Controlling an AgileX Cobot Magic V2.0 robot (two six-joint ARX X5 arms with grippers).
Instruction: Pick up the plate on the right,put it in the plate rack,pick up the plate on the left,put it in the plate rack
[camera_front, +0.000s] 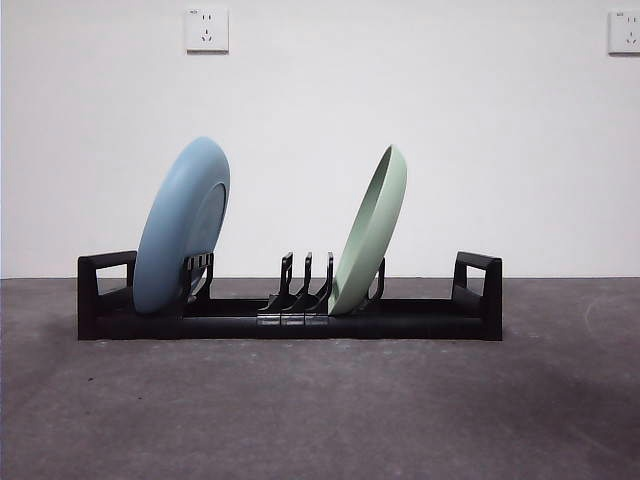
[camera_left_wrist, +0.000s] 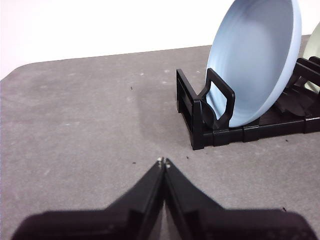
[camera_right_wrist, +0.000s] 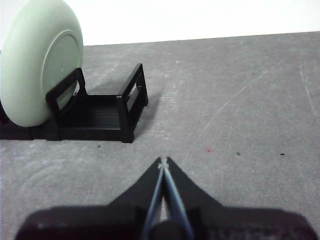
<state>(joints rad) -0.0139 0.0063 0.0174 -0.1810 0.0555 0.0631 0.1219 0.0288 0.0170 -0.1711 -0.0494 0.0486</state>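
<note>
A blue plate (camera_front: 182, 230) and a green plate (camera_front: 370, 232) are held tilted in the plate rack (camera_front: 290, 318), while the left gripper (camera_left_wrist: 163, 161) and right gripper (camera_right_wrist: 163, 161) are kept closed and empty above the table (camera_front: 320, 410).

Two plates in plate rack (camera_front: 400, 318): left plate (camera_front: 180, 230) near left end, right plate (camera_front: 370, 235) right of centre

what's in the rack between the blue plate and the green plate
In the front view, between the blue plate and the green plate the plate rack holds only its own unused black dividers; no other dish stands there.
</note>
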